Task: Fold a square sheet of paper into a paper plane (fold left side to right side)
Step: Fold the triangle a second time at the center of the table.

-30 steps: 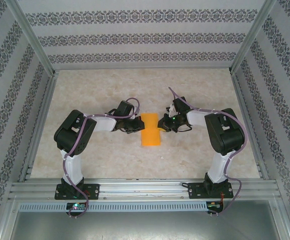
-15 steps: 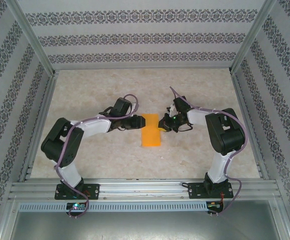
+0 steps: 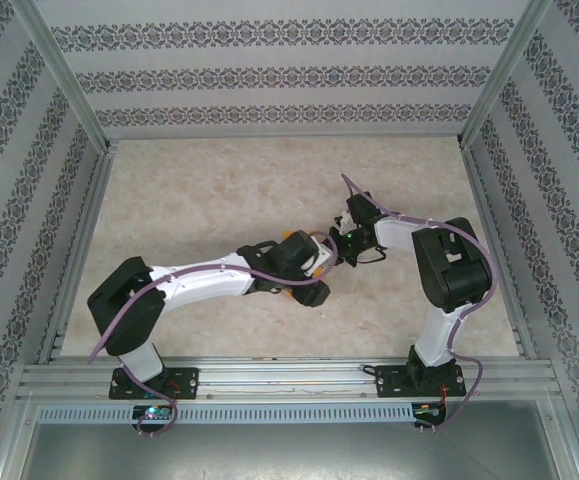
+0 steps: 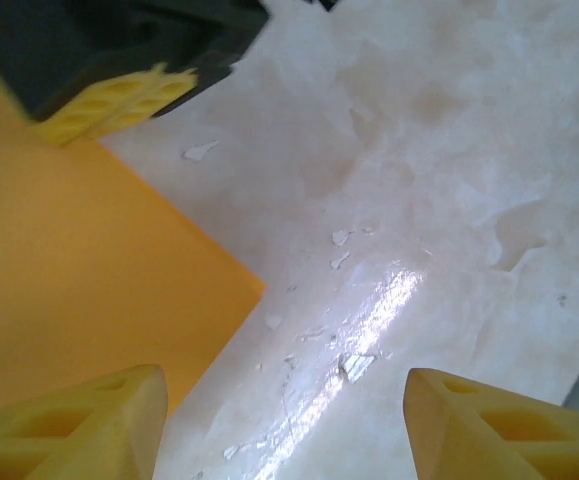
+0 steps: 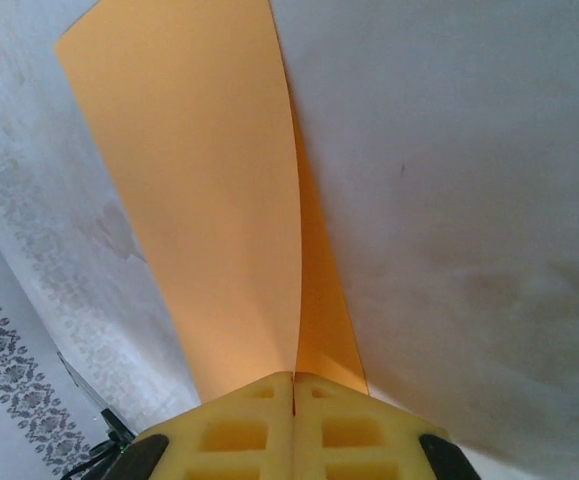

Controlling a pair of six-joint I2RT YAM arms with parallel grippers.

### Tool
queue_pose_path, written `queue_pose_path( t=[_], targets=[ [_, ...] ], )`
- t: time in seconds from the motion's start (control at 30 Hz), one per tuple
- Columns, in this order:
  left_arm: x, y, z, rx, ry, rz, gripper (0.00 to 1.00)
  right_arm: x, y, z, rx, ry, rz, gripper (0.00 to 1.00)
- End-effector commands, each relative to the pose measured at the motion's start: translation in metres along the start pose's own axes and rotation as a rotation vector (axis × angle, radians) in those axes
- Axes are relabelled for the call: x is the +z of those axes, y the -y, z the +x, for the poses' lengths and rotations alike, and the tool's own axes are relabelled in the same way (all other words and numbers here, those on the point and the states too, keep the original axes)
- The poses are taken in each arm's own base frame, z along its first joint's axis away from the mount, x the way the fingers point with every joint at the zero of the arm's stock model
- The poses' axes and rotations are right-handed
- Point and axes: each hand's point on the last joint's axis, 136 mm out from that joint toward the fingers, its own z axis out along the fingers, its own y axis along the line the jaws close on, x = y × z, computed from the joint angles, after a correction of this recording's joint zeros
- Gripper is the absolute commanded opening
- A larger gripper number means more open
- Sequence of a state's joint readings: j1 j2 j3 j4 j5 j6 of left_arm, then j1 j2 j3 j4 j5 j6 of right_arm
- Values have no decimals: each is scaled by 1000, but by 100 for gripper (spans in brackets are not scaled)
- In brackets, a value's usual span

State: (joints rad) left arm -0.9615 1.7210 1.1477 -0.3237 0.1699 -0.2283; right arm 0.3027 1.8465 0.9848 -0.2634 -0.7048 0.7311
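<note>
Two claws now crowd one spot. We find the left claw (image 4: 284, 430) has swung within the last second from the left side of the square sheet of paper (image 4: 59, 270) across it; its jaws stand apart above bare desk (image 4: 419, 180), past a paper corner. The sheet lies under that arm, doubled. The right claw (image 5: 294, 400) is clamped on its right edge. We judge the fold laid, the crease unpressed. Open desk all round.

The sheet of paper (image 5: 209, 180) was plain matte orange. Under it, the surface (image 3: 199, 190) was cream with pale marbling. Both jaws were yellow, on black-and-white arms (image 3: 209, 280). Beyond the paper, the walls (image 3: 289, 75) carried grey floral bands on white.
</note>
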Motion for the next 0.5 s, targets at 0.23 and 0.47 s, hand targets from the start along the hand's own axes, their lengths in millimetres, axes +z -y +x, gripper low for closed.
queue_pose_path(
  t=[0.23,0.47],
  targets=[
    [32,-28,17,183,-186,-311,66,-7,-8,2,6,1,-14,0],
    [34,-34,12,202,-183,-357,54,-6,-5,3,10,-1,-7,0]
  ],
)
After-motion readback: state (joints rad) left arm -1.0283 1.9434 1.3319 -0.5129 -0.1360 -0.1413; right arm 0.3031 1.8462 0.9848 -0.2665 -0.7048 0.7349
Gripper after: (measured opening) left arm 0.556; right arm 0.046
